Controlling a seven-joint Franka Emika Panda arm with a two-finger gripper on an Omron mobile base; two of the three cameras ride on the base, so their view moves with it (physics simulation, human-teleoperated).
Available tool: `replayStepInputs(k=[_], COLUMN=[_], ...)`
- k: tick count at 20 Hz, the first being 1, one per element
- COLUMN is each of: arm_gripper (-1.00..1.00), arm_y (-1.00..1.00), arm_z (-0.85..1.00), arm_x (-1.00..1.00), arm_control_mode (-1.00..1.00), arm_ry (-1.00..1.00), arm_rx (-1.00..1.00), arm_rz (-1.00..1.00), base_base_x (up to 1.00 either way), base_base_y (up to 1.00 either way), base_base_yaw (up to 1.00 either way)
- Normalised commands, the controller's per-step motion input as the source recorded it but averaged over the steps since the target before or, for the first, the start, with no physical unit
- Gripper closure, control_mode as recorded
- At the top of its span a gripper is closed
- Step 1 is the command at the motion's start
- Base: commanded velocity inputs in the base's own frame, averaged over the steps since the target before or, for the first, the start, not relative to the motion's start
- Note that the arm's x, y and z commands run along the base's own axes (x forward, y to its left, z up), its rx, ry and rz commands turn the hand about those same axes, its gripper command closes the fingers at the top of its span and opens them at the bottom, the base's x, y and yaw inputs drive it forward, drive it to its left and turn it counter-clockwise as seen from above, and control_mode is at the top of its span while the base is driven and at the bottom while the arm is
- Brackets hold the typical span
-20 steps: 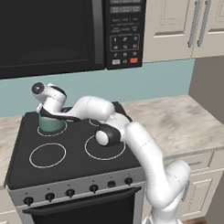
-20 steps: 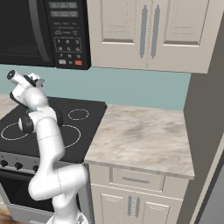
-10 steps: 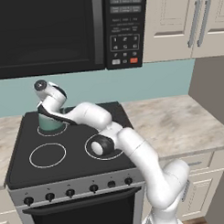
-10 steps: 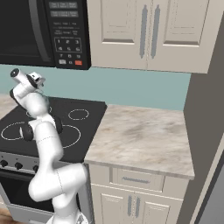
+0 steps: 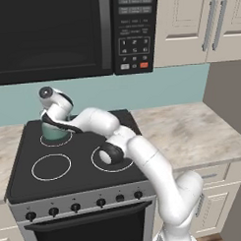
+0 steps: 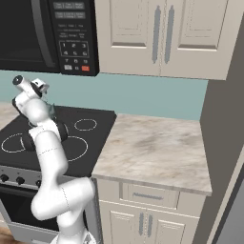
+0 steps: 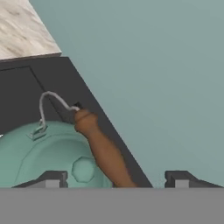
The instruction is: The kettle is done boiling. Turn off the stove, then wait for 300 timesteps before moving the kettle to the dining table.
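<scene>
The gripper [image 7: 116,179] hangs just above the kettle [image 7: 48,157], fingers apart. The brown handle [image 7: 103,151] runs up between them, touching neither.

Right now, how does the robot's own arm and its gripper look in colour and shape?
The arm is glossy white, built of rounded tubular links with dark rings at the joints, one showing as a black disc at the elbow. It ends in a white wrist. The gripper has two small dark grey, blocky fingertips. No cables or markings are visible.
</scene>
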Motion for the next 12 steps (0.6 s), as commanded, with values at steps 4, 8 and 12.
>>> replayStepInputs(k=[4,8,12], arm_gripper=[1.00,1.00,1.00], arm_y=[0.15,0.03,0.02], arm_z=[-0.18,-0.06,0.01], arm_x=[0.00,-0.16,-0.22], arm_control_mode=[-1.00,-1.00,-1.00], arm_ry=[0.01,-0.01,-0.01], arm_rx=[-0.03,0.00,0.00], arm_rz=[0.01,0.00,0.00], base_base_x=[0.00,0.00,0.00], base_base_y=[0.00,0.00,0.00], base_base_yaw=[0.00,0.00,0.00])
